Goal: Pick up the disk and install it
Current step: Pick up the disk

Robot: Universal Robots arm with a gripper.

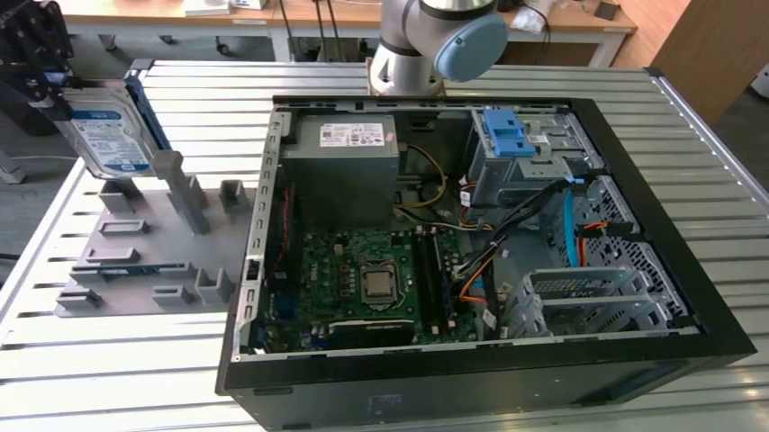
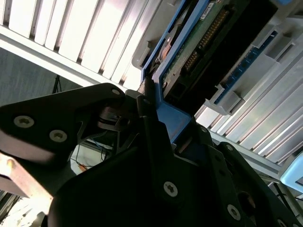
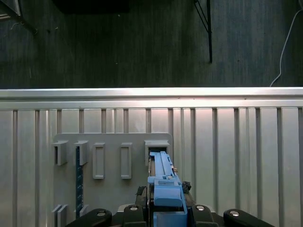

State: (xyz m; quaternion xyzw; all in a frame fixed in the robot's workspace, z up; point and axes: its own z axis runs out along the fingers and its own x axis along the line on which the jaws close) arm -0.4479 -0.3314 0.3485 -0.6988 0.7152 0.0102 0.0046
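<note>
No print legible, white-and-blue label on the disk (image 1: 106, 133) outside the computer case (image 1: 481, 389), white sticker on the power supply (image 1: 346, 155) inside it.

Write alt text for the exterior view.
The tool grips the disk upright at the exterior view's left, above a grey slotted fixture. An open computer case lies beside the fixture on a slatted metal table.

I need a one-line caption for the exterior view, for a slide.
The gripper holds the disk upright over the grey slotted holder, beside the open computer case.
</note>
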